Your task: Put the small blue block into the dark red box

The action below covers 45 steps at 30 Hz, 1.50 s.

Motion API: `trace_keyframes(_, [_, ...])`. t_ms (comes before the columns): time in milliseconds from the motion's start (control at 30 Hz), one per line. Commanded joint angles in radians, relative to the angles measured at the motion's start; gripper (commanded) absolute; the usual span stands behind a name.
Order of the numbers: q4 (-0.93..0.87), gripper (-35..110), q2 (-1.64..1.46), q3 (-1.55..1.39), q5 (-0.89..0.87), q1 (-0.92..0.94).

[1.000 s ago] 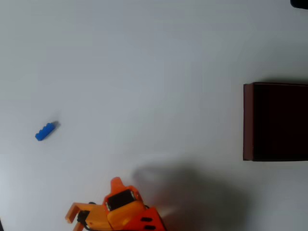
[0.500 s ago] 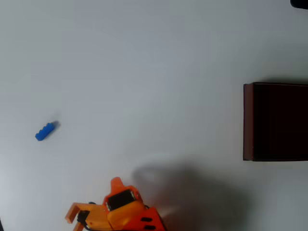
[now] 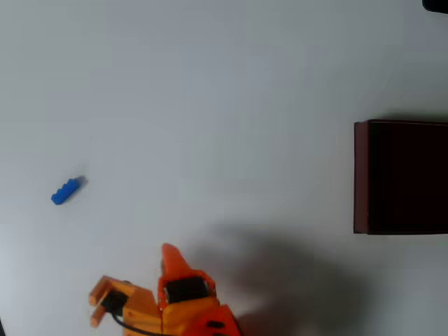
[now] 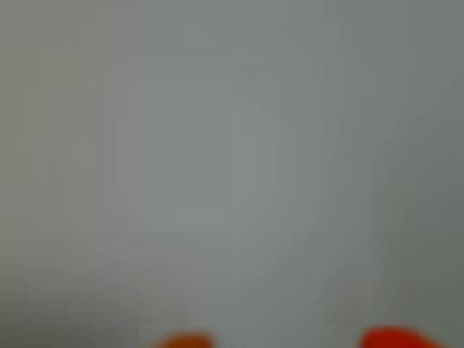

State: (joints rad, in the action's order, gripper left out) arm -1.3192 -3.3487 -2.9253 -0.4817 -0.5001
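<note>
Overhead view: tiny bright blue studded plastic block (image 3: 67,190) near worktop (image 3: 210,105) left edge, up-left from orange end effector (image 3: 133,283) at bottom edge; long axis diagonal; fingers spread apart, holding nothing.

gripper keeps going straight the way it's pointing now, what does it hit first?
Probably nothing. In the overhead view the gripper tip points up-picture over bare table; the small blue block lies well left and the dark red box far right. Height unclear.
</note>
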Motion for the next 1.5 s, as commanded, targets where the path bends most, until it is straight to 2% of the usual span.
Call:
trace_keyframes(0, [0.012,9,-0.012,0.051,-0.408,-0.006])
trace_keyframes(200, [0.245,11,0.112,0.006,-0.859,-0.072])
trace_keyframes(300, [0.291,11,0.267,0.107,-0.891,-0.094])
trace_keyframes(433, [0.193,11,0.572,0.347,-0.896,-0.127])
trace_keyframes(533, [0.075,12,0.871,0.563,-0.986,-0.169])
trace_keyframes(667, [-0.055,16,1.161,0.784,-1.325,-0.259])
trace_keyframes(833, [-0.242,20,1.499,1.138,-1.643,-0.318])
trace_keyframes(1067, [-0.235,21,1.644,1.315,-2.106,-0.377])
trace_keyframes(1200, [-0.242,23,1.706,1.364,-2.264,-0.376])
trace_keyframes(1467, [-0.115,24,1.873,1.476,-2.540,-0.399])
